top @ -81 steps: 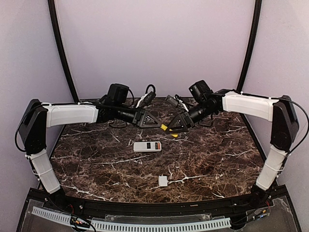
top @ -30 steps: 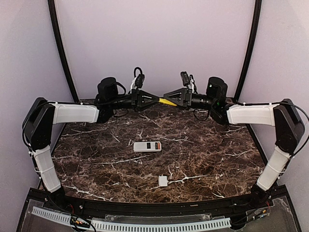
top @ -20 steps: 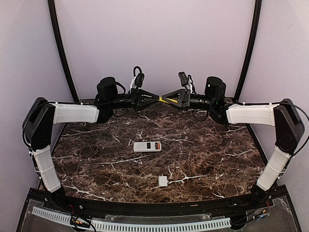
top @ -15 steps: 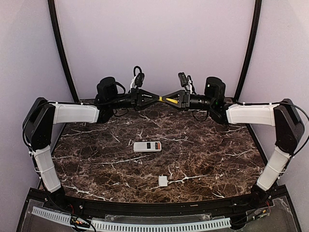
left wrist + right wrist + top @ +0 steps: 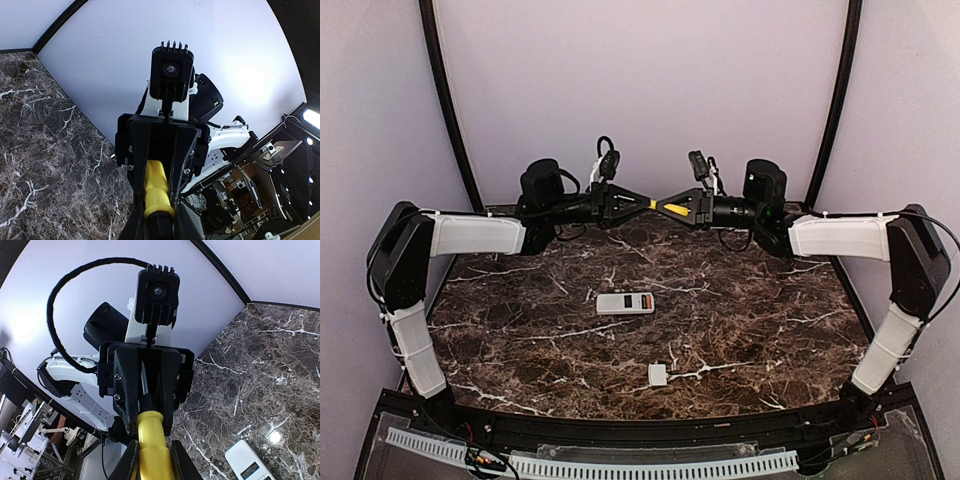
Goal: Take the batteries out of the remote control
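Above the far table (image 5: 770,330) edge, note right gripper (image 5: 670,208), clamped on screwdriver (image 5: 150,440), moved closer to left gripper (image 5: 638,202). Record left grip as holding screwdriver. Treat remote (image 5: 625,302) as untouched.

Wrist cameras (image 5: 171,70) face each other closely

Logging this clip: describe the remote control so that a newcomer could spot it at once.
On the dark marble table, near its middle, lies the remote control, a flat white bar. Unlike the small white square piece nearer the arm bases, it is elongated, with a dark window and a red patch on its face.
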Tool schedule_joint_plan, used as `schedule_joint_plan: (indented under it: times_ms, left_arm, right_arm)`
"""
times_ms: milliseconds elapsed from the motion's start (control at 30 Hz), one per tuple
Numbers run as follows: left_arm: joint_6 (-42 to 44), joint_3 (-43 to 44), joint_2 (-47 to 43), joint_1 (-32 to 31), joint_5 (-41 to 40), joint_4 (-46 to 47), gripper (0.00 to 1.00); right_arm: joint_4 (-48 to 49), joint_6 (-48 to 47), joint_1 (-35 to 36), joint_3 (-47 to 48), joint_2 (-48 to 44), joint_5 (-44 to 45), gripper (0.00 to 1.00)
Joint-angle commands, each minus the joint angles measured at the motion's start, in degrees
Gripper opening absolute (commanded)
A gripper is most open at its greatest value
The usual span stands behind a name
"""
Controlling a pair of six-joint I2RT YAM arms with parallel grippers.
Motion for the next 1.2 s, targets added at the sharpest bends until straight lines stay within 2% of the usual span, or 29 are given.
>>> schedule_joint_plan:
  times_ms: [0,367,533,633,833,933,1033,1067,1167]
  left_arm:
    - [0.4,1.1,0.3,0.3,0.0,0.2,0.00]
    - [1.0,1.3,0.4,0.4,-0.1,-1.4,0.00]
    - [1.1,1.3,0.4,0.4,-0.3,-2.1,0.00]
    - [1.2,1.3,0.4,0.5,-0.4,-2.4,0.00]
    - [1.2,1.0,0.3,0.7,-0.6,-2.5,0.00]
    - [1.4,0.9,0.4,0.8,-0.6,-2.7,0.01]
    - [1.4,0.7,0.4,1.0,-0.6,-2.5,0.15]
    - [1.4,0.6,0.3,1.1,-0.6,-2.3,0.24]
    - [1.6,0.2,0.0,1.3,-0.7,-1.9,0.39]
  right_arm:
    - [2.3,-0.6,0.7,1.0,-0.5,-1.9,0.19]
    - [4.3,-0.3,0.8,0.8,-0.8,-3.2,0.22]
    - [5.2,-0.1,0.8,0.6,-1.0,-3.3,0.20]
    - [5.5,0.0,0.8,0.5,-1.0,-3.6,0.16]
    - [5.6,0.1,0.9,0.5,-0.8,-4.0,0.00]
    - [5.2,0.1,0.9,0.6,-0.7,-4.3,0.00]
    - [3.9,-0.6,0.9,0.3,-0.9,-4.4,0.00]
    - [2.7,-1.3,0.9,0.2,-1.1,-4.1,0.00]
    - [-2.8,-4.6,0.8,0.5,-2.3,-3.1,0.00]
